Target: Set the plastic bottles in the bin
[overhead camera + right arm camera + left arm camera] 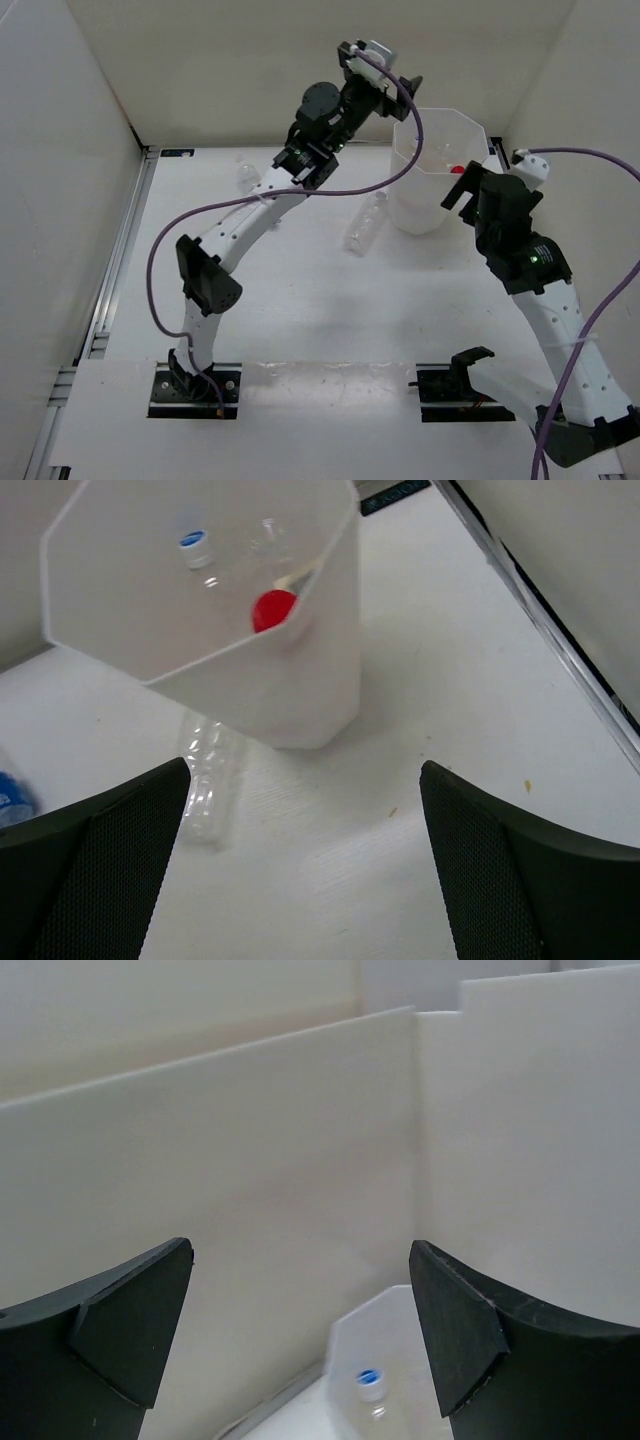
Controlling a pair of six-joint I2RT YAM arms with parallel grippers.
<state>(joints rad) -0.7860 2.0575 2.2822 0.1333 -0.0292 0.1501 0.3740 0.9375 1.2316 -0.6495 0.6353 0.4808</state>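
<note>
The white translucent bin [420, 205] stands at the back right. Inside it I see a bottle with a blue cap [195, 544] and a red cap [272, 610]; the red cap also shows in the top view [457, 170]. A clear unlabelled bottle [364, 226] lies on the table left of the bin, also in the right wrist view [206, 778]. Another clear bottle [245, 171] lies at the back left. A bit of blue label [8, 798] shows at the frame edge. My left gripper [405, 82] is open and empty above the bin's back-left rim. My right gripper [462, 192] is open and empty beside the bin's right side.
White walls close in the table on the left, back and right. A metal rail [118, 262] runs along the left edge. The left wrist view looks past the open fingers at the back wall and down into the bin [345, 1345].
</note>
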